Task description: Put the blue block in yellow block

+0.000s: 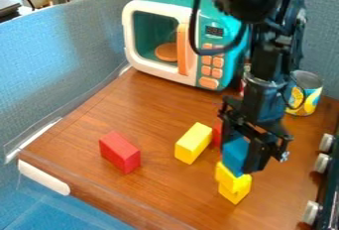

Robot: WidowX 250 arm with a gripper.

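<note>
– on the wooden tabletop [145, 110], what is seen?
– at the back, a toy microwave [225, 30] is placed near a can [306, 92]. nearer, a red block [120, 152] and a loose yellow block [193, 143] are laid apart.
– and the blue block [235, 153]?
– it is clamped in the gripper [239, 156], just over the stacked yellow blocks [233, 184]. whether they are touched by it cannot be told.

Over behind the claw [240, 150] there's a teal toy microwave [228, 30], with a can [306, 91] to its right. A red block [120, 152] lies well left of the claw.
</note>
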